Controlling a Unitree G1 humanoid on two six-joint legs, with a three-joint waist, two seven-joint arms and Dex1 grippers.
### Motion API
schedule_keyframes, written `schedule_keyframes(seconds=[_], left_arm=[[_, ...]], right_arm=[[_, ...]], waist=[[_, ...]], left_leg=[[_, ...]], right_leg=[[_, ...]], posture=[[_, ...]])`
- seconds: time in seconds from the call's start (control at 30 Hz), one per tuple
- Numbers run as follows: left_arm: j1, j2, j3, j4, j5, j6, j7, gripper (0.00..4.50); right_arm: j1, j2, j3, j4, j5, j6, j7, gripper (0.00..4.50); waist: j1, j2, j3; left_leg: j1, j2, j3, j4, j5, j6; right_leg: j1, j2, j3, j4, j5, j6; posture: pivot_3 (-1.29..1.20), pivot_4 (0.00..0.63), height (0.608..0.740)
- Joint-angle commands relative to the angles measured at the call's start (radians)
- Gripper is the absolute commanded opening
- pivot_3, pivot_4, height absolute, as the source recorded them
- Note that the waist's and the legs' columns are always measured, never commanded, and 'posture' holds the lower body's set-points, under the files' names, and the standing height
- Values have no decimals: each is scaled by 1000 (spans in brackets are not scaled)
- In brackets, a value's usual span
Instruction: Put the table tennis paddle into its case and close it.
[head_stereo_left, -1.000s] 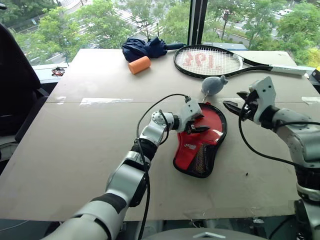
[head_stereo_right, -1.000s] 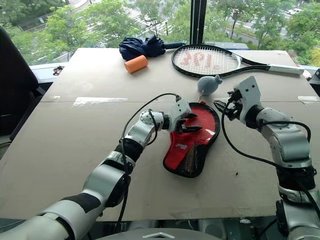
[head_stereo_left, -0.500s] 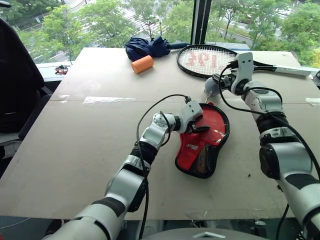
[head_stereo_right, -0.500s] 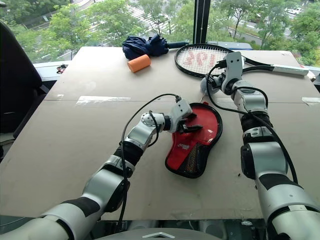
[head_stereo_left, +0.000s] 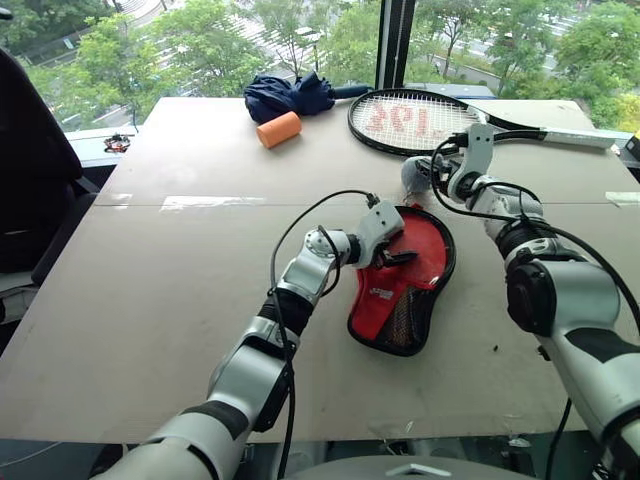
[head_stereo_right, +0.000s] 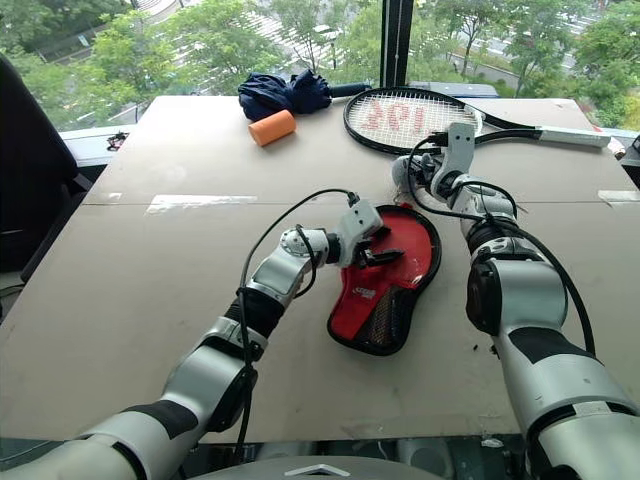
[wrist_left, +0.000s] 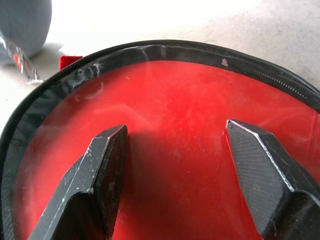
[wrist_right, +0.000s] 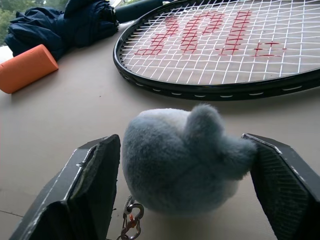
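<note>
A: Why does the left gripper (head_stereo_left: 398, 255) sit on the case (head_stereo_left: 400, 290), mid-table?

B: Its fingers stand apart, tips on the clear window, likely pinning it down. The table tennis paddle (wrist_left: 200, 150) shows red beneath the plastic, already inside.

A: And the right gripper (wrist_right: 182, 165), farther off?

B: Its jaws are spread around the plush fish charm (wrist_right: 175, 155), seemingly not yet clamped; presumably to drag the zip shut.

I cannot tell if the case (head_stereo_left: 402, 280) is zipped, because my left gripper (head_stereo_left: 398, 255) covers its edge, and the tennis racket (head_stereo_left: 440, 122) handle ends short of the frame's edge.
</note>
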Motion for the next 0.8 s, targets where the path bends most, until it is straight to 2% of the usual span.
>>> schedule_keyframes(seconds=[0.03,0.1,0.17,0.57,0.8], left_arm=[[13,4,-10,-23,-8,12,6,3170],[13,6,-10,-25,-9,14,8,3170],[12,7,-11,-24,-11,14,9,3170],[18,4,-49,29,18,68,42,3170],[17,1,-49,92,27,108,108,3170]], right_arm=[[-26,-1,-8,-17,-9,4,20,1905],[-22,2,-4,-17,-17,5,24,823],[-15,2,4,-18,-31,5,24,10],[28,-51,27,-108,-67,-50,34,10],[155,-120,21,-349,-47,38,20,10]], waist=[[-2,0,0],[-5,0,0],[-6,0,0],[-5,1,0],[-4,2,-2]], left_leg=[[0,0,0,0,0,0],[0,0,0,0,0,0],[0,0,0,0,0,0],[0,0,0,0,0,0],[1,-1,-1,0,0,0]], right_leg=[[0,0,0,0,0,0],[0,0,0,0,0,0],[0,0,0,0,0,0],[0,-1,0,0,0,0],[1,-1,1,0,0,1]], posture=[[0,150,740],[0,150,740],[0,150,740],[0,150,740],[0,150,740]])
